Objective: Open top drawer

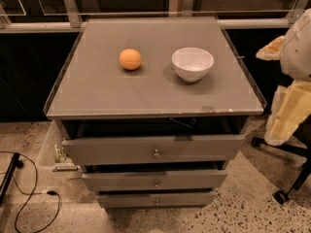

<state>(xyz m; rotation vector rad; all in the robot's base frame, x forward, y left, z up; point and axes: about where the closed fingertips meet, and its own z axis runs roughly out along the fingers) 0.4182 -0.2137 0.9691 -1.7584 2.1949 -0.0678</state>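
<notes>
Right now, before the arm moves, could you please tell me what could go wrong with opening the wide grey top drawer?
1. The gripper hangs to the right of the cabinet, apart from the wide grey top drawer and its small round metal knob. So small a target may be missed or slip free.
2. A jolt might roll the round orange object across the flat grey cabinet top into the white bowl.
3. The black wheeled chair base beside the arm could be bumped.
</notes>
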